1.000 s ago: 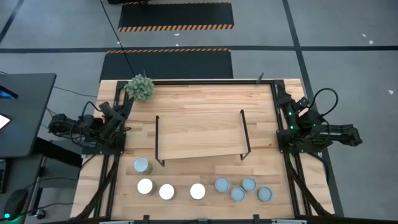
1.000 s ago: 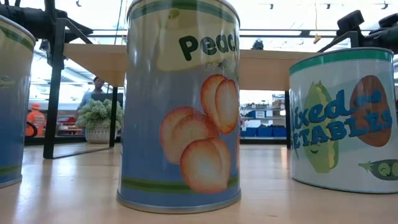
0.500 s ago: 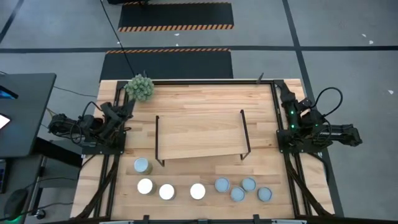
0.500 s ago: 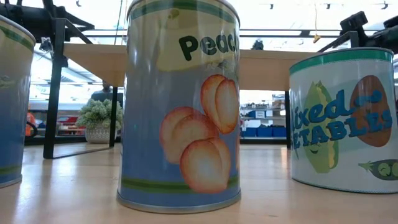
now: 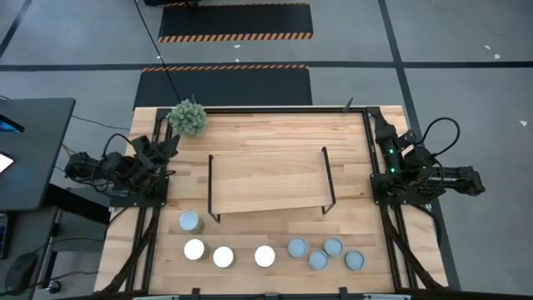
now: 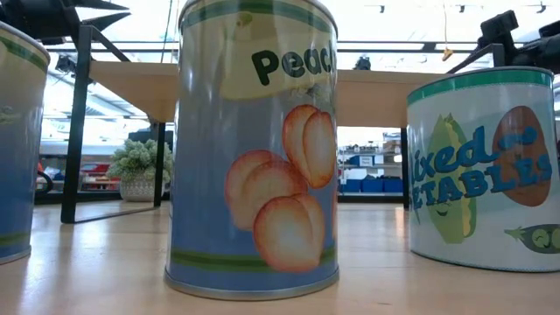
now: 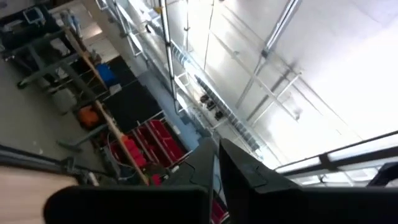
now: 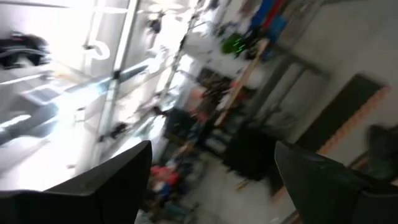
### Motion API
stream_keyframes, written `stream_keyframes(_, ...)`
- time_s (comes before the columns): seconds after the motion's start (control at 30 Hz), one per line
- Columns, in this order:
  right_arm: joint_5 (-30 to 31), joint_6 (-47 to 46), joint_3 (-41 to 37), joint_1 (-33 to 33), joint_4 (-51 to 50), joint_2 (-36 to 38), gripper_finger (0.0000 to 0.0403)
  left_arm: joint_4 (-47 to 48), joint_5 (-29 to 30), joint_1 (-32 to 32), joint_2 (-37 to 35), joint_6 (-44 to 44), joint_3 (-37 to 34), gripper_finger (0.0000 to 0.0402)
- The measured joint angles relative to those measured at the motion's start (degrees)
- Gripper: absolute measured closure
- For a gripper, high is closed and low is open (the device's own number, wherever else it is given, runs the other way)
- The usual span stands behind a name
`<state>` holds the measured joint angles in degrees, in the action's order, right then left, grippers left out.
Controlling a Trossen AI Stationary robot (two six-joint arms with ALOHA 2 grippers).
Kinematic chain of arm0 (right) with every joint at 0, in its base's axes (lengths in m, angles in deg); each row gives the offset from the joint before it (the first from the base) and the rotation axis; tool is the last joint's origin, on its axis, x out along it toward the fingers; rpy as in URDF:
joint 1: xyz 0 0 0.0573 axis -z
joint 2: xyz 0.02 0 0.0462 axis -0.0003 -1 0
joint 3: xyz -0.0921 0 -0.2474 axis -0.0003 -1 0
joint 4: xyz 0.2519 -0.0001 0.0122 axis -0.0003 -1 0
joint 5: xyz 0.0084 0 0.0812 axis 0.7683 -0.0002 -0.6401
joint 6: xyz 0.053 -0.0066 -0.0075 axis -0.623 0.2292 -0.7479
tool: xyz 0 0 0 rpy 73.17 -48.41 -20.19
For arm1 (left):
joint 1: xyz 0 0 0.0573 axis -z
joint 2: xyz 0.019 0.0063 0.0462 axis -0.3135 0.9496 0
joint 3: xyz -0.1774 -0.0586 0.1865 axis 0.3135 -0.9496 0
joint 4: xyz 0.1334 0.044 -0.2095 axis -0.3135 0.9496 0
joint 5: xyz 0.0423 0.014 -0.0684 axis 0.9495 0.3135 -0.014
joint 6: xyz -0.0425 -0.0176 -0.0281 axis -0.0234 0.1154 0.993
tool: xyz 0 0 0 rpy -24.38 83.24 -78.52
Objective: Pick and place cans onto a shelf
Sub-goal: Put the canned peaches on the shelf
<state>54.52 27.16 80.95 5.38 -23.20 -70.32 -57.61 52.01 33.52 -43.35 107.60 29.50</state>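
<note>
I see eight cans (image 5: 265,256) lined along the near table edge, the shelf (image 5: 268,184) bare behind them; my left gripper (image 7: 216,163) sits nearly closed and empty, right gripper (image 8: 211,180) wide, empty

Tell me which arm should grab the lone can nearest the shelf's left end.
Left, probably. That can sits on the left arm's side of the table, closer to the left gripper than to the right gripper, which would have to cross past the shelf.
</note>
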Motion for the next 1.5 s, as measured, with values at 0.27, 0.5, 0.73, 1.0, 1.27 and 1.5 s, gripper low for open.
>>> stream_keyframes(0.27, -11.71, -2.36, 0.00, 1.46, -0.82, 0.00, 0.0056, -0.03, 4.26, -0.02, 0.00, -10.54, 4.44, 0.0322)
stream_keyframes(0.5, -22.96, -3.95, 1.33, 2.34, -4.56, -0.02, 0.0056, 6.51, 8.07, -0.02, 0.03, -11.76, 8.66, 0.0303)
stream_keyframes(0.73, -30.83, -5.23, 14.44, 2.33, -29.04, -1.66, 0.0056, 14.69, 8.55, -0.02, 3.67, -12.60, 15.77, 0.0245)
stream_keyframes(1.0, -37.10, -2.54, 26.28, 2.33, -38.01, -9.93, 0.0056, 10.79, 8.51, -0.02, 10.85, -25.77, 18.42, 0.0243)
stream_keyframes(1.27, -47.00, 0.89, 31.87, 2.36, -39.73, -19.32, 0.0056, 2.83, 4.09, -0.02, 18.79, -25.77, 18.42, 0.0272)
stream_keyframes(1.5, -55.29, 1.04, 38.36, 1.50, -44.28, -28.75, 0.0056, 3.04, -12.14, 0.20, 19.99, -15.03, 18.42, 0.0289)
